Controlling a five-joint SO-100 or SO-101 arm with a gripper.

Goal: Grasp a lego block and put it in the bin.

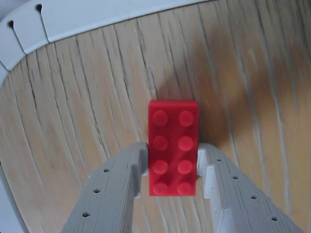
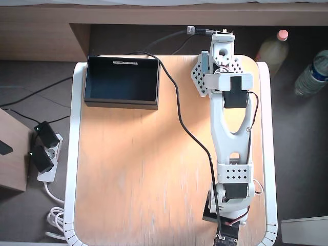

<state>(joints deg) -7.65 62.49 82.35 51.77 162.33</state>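
In the wrist view the red lego block [image 1: 172, 126] stands lengthwise between my two grey fingers [image 1: 114, 189], studs facing the camera. My gripper [image 1: 172, 167] is shut on its lower half, both jaws pressed against its long sides. Below it lies the wooden tabletop. In the overhead view the gripper [image 2: 216, 69] points down near the table's far right corner, and the arm hides the block. The black bin [image 2: 122, 82] sits at the far left corner, well apart from the gripper.
The table's white rim [image 1: 97, 19] curves across the top left of the wrist view. A black cable [image 2: 182, 123] runs across the tabletop from the bin side to the arm base. Two bottles [image 2: 271, 48] stand off the table at the right.
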